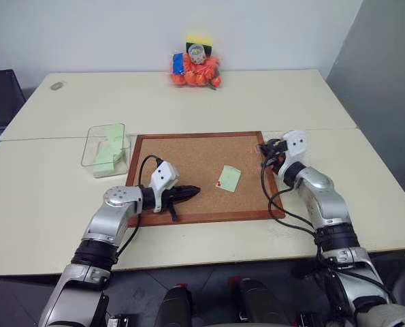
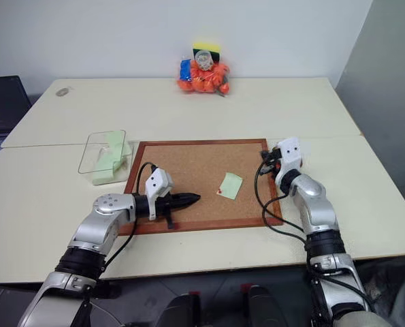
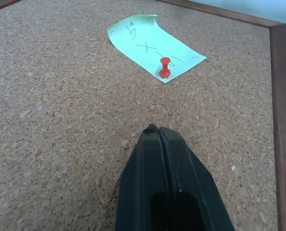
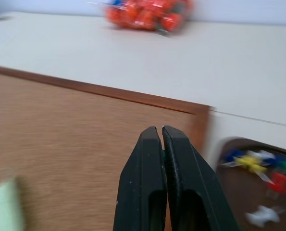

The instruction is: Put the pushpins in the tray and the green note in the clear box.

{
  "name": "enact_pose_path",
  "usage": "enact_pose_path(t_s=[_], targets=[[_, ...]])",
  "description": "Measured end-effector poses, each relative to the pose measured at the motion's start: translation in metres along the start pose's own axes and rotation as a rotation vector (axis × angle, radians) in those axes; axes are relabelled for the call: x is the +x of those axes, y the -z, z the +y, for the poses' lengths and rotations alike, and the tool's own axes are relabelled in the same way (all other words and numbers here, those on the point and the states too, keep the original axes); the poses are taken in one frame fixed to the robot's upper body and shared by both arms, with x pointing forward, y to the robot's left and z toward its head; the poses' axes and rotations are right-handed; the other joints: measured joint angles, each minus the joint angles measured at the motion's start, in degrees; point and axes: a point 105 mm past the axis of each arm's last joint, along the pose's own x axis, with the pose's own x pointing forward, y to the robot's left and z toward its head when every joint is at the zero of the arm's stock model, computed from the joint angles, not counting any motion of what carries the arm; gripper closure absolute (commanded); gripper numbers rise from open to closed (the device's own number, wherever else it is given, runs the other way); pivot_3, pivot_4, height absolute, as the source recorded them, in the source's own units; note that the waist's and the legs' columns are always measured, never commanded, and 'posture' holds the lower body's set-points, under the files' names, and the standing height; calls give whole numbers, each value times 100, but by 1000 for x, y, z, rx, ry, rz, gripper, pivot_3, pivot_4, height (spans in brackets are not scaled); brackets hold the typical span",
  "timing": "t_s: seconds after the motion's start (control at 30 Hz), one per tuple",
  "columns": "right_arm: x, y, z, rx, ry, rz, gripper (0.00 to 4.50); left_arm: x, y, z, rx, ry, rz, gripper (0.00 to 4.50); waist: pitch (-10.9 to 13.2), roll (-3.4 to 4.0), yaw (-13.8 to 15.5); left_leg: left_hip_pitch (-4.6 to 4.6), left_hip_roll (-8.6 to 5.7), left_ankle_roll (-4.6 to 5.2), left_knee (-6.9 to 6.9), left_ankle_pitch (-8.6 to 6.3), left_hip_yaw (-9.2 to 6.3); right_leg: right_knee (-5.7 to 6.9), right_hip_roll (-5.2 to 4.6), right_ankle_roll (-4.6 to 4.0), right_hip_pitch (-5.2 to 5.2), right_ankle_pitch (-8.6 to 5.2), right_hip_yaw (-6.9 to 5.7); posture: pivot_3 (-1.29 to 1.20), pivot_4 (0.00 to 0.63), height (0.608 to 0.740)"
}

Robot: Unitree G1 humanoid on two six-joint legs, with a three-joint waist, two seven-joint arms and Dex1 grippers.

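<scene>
pointing across the cork board (image 1: 188, 153), the left gripper (image 1: 192, 191) has its fingers pressed together on nothing. just right of its tip in the left eye view lies the green note (image 1: 229, 178), flat at frame centre, pinned by a red pushpin (image 3: 165, 67) at its near corner. the right gripper (image 4: 163, 132), closed on a green pushpin, sits at the board's right edge by the tray (image 4: 239, 192) holding other pins. the left is probably nearer. the clear box (image 1: 107, 147) stands left of the board.
</scene>
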Motion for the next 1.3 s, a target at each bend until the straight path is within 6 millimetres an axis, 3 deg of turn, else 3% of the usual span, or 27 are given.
enact_pose_path(t_s=[0.13,0.33,1.0,1.17,1.23,1.3], targets=[[3,0,-22,32,105,15,4459,-1,0,0,1,0,3,4500,0,0,-7,1,7,0,0,0,3,0,6,0,0,0,3,0,150,740],[3,17,-33,18,153,88,4459,-1,1,0,1,-1,4,4500,0,1,-7,2,13,0,0,0,8,0,11,0,0,0,5,0,150,740],[6,7,-39,5,188,42,672,-2,1,-1,2,-3,4,4500,0,2,-11,3,25,0,0,0,16,-1,20,-2,-2,-1,9,0,150,740],[2,3,-19,-26,53,3,672,-2,1,-1,3,-2,5,4500,0,2,-4,3,31,1,0,-1,14,-3,25,-4,-1,-2,5,0,150,740],[-2,7,1,-47,-66,-3,672,-3,1,-1,2,-3,6,4500,-1,3,-4,3,37,3,-1,-2,15,-4,31,-6,-1,-3,6,0,150,740],[-11,16,35,-47,-237,-5,672,-3,1,0,0,-4,9,4500,-2,5,-6,3,42,3,-1,-2,12,-3,37,-9,-1,-5,3,0,150,740]])
